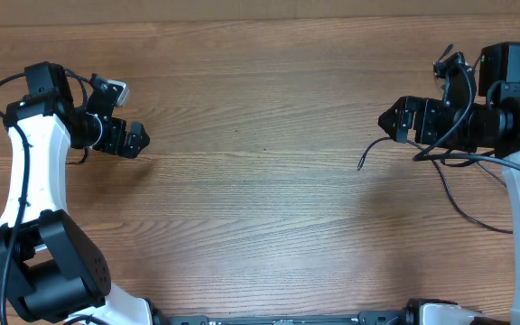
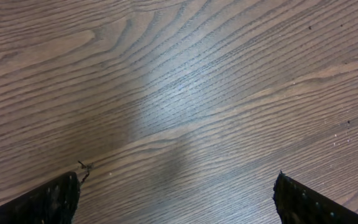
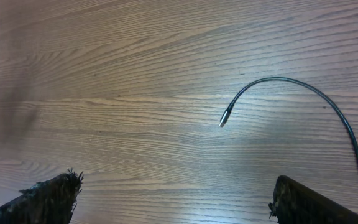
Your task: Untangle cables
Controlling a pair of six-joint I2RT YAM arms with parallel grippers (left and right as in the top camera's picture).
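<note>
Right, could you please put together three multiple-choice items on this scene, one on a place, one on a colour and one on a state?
1. Where does the cable lie?
A. on the robot's far left
B. by the right gripper
C. in the middle

2. What colour is the cable's cord?
A. white
B. red
C. black

3. How does the right gripper stand?
A. open, holding nothing
B. shut on the cable
C. shut, empty

Answers:
1 B: the overhead view shows its plug end just in front of the right gripper.
2 C: the right wrist view shows a black cord with a silver tip.
3 A: its fingers stand wide apart, and the cable lies free ahead of them.
</note>
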